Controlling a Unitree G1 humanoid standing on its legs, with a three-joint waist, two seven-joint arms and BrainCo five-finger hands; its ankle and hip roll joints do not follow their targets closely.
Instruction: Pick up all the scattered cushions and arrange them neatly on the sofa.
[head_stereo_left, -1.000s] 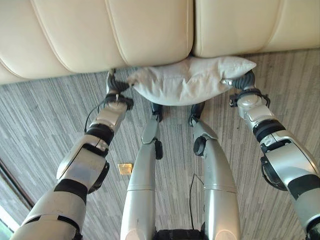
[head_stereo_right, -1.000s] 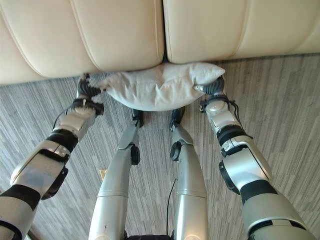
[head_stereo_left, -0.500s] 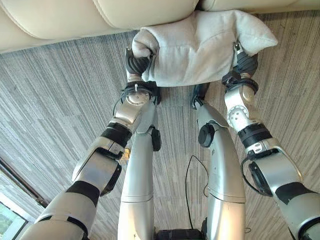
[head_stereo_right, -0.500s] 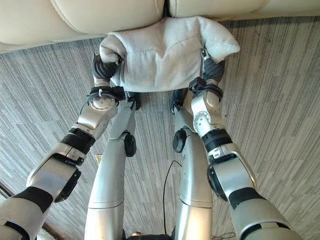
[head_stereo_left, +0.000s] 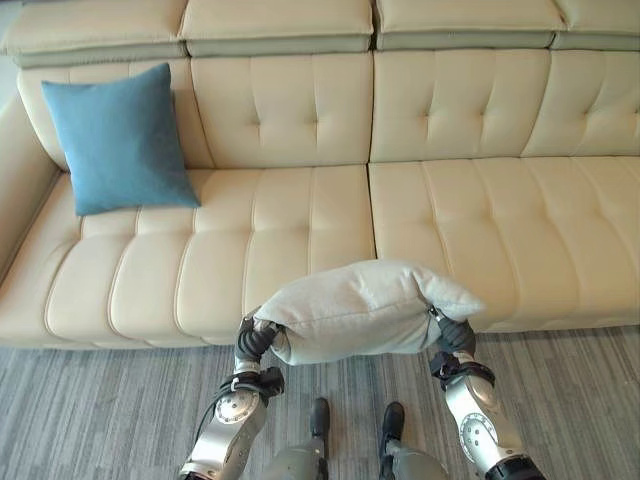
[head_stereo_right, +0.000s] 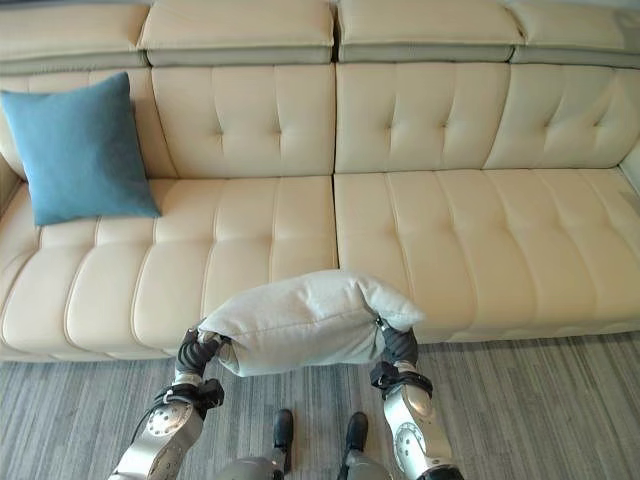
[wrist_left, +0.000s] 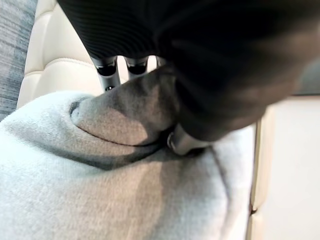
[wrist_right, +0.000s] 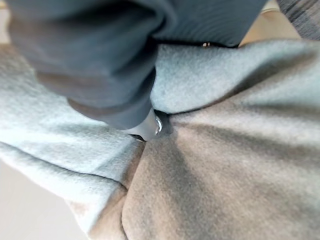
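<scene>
Left eye view: we hold the grey cushion (head_stereo_left: 360, 312) by its two ends, the left hand (head_stereo_left: 256, 341) and the right hand (head_stereo_left: 453, 338) each clenched into the fabric, in the air before the front edge of the cream sofa (head_stereo_left: 470, 220). A blue cushion (head_stereo_left: 118, 138) leans upright against the backrest at the sofa's left end. To place ours well, we judge that both hands should carry it level over the seat, set it upright against the backrest beside the blue one, and let go together so it does not topple.
</scene>
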